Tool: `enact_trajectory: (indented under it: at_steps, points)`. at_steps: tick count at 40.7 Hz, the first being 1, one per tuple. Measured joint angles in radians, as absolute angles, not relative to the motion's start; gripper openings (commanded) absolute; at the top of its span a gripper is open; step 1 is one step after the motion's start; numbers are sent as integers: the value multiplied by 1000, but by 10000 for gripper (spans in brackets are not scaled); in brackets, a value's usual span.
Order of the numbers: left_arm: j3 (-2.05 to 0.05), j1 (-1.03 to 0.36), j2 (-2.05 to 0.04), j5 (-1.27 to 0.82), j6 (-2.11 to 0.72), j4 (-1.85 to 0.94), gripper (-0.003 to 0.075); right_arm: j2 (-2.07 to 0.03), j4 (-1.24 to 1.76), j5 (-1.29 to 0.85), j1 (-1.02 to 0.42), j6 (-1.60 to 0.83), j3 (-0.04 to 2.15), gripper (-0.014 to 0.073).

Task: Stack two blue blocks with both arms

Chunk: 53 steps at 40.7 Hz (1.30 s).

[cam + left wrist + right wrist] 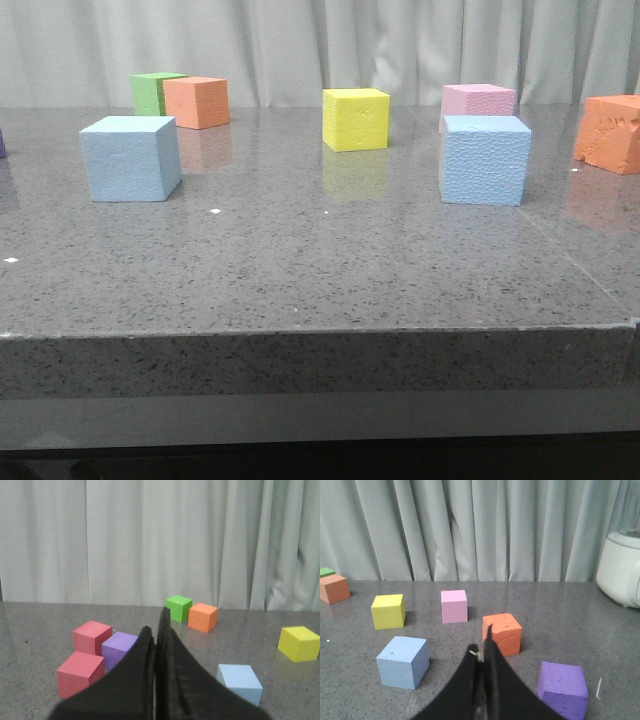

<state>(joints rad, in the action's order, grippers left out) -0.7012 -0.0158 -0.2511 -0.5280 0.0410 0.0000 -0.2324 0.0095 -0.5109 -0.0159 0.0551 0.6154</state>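
- A smoother light blue foam cube [131, 158] is seen on the left of the grey speckled stone table [320, 270], resting flat on it and well apart from the other blue one.
- A pebbly-textured light blue foam cube [485, 159] is seen on the right of the table, just in front of a pink foam cube [478, 101] that is partly hidden behind it.
- A yellow foam cube [356, 119] is placed between the two blue cubes, farther back.
- A green foam cube [152, 92] and an orange foam cube [197, 102] are set side by side at the far left; whether they touch cannot be told.
- A dented orange foam cube [609, 133] is cut by the right edge of the front view.
- The black left gripper [156, 640] is shown with its fingers pressed together, nothing between them, above the table.
- The black right gripper [482, 655] is likewise closed on nothing.
- Neither blue cube is touched by a gripper.
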Motion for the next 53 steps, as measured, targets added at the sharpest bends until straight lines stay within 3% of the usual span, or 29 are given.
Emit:
enact_trajectory:
  at_steps: [26, 30, 35, 38, 53]
  points:
    - [-705, -16, -387, -568, 41, 0, -20, -312, 9, -497, -16, 55, 632, -62]
    - [-705, -16, -387, -568, 41, 0, 47, -312, 9, -512, -16, 55, 632, 54]
    - [-705, -16, -387, -564, 41, 32, 348, -312, 0, -562, -16, 55, 632, 395]
    - [-705, -16, -387, -563, 41, 42, 435, -312, 0, -580, -16, 55, 632, 493]
    - [-705, -16, -387, -562, 41, 45, 438, -312, -9, -592, -16, 55, 632, 508]
